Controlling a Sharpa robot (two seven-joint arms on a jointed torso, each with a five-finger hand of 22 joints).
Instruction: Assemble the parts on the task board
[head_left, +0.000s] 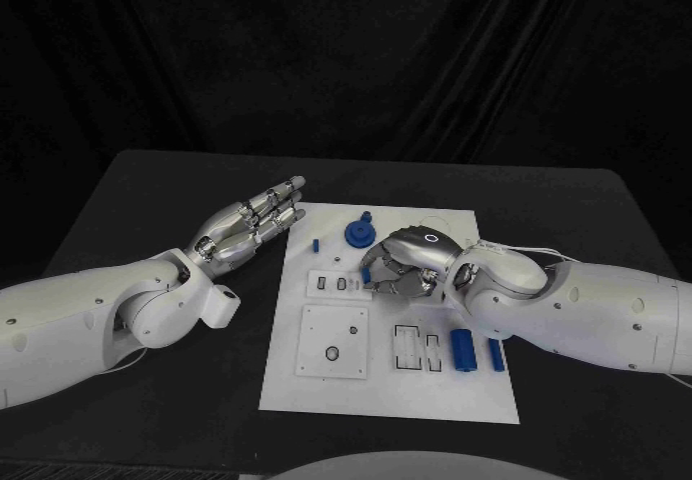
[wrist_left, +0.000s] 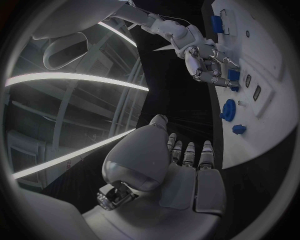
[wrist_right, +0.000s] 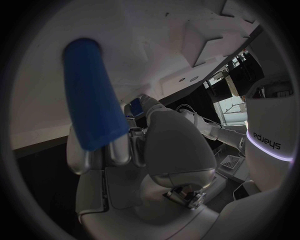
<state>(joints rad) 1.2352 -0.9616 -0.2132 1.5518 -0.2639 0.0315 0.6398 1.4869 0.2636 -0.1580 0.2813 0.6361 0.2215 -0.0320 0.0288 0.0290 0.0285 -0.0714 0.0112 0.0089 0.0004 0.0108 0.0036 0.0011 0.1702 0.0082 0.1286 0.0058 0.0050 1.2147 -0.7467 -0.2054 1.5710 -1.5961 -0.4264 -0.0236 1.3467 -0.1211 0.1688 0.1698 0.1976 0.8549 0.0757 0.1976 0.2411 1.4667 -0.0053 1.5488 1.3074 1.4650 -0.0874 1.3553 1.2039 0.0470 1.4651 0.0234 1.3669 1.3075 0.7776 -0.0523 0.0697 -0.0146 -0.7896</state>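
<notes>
The white task board (head_left: 433, 395) lies in the middle of the black table. My right hand (head_left: 405, 263) is curled over the board's upper middle. Its fingertips pinch a small blue part (wrist_left: 232, 75), which also shows at the fingertips in the right wrist view (wrist_right: 134, 106). My left hand (head_left: 254, 225) hovers flat at the board's left edge, fingers stretched out and holding nothing. A blue gear-like disc (head_left: 356, 236) and a small blue knob (head_left: 366, 216) stand at the board's far end. Two blue cylinders (head_left: 462, 348) (head_left: 496, 354) lie under my right forearm.
A square white plate with a hole (head_left: 333, 340) sits on the board's near left, with slotted recesses (head_left: 418, 347) beside it. A tiny blue piece (head_left: 317, 243) stands near the left hand's fingertips. Bare black table (head_left: 144, 200) surrounds the board.
</notes>
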